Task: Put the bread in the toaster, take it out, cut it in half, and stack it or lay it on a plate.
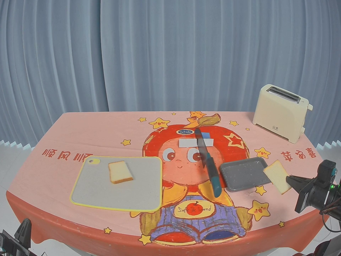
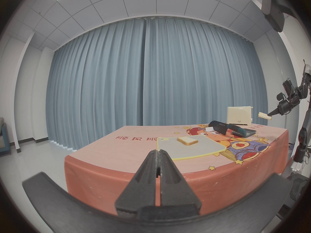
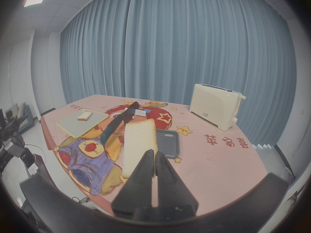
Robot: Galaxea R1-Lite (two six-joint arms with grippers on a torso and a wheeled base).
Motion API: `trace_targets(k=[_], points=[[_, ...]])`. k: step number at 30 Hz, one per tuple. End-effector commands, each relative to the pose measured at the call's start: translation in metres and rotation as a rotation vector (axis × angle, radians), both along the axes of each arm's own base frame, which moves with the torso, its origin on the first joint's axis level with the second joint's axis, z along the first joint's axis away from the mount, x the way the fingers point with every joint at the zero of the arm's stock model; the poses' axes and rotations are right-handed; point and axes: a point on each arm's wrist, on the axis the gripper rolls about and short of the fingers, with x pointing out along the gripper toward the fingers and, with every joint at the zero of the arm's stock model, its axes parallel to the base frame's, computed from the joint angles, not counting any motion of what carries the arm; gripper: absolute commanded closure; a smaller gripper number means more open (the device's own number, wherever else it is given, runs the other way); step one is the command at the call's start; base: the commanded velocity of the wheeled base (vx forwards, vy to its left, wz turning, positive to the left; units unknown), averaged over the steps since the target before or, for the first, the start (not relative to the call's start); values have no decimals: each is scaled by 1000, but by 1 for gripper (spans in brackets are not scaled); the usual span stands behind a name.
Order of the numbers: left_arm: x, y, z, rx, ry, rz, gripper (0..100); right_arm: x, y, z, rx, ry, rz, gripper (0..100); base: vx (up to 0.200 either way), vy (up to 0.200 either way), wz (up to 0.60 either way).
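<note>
Low off the front-left corner of the bench (image 1: 71,132): left gripper (image 2: 158,156), fingers pressed together on nothing. On the cutting board (image 1: 106,192) by the front edge, one bread slice (image 1: 120,171). Mid-bench, knife (image 1: 209,162) just beside grey tray (image 1: 245,173) (open cloth behind). Over the right front edge, right gripper (image 3: 154,154), fingers clamped on second bread slice (image 1: 277,176), held aloft. Toaster (image 1: 280,112) at the far right corner, well apart.

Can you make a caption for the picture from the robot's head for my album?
The right tool holds a bread slice near the gray tray, with the toaster waiting behind.
</note>
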Motion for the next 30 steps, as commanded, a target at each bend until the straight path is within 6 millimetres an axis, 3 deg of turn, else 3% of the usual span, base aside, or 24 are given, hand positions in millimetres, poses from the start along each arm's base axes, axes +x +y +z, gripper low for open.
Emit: trace_targets(k=[1, 7, 30], points=[[1, 0, -5, 0, 7, 0, 100, 0, 0, -2, -8, 10, 2, 100, 0, -200, 0], [1, 0, -5, 3, 7, -1, 100, -1, 0, -2, -7, 8, 2, 100, 0, -200, 0], [1, 0, -5, 0, 7, 0, 100, -1, 1, -8, -21, 30, 14, 100, 0, 0, 0]])
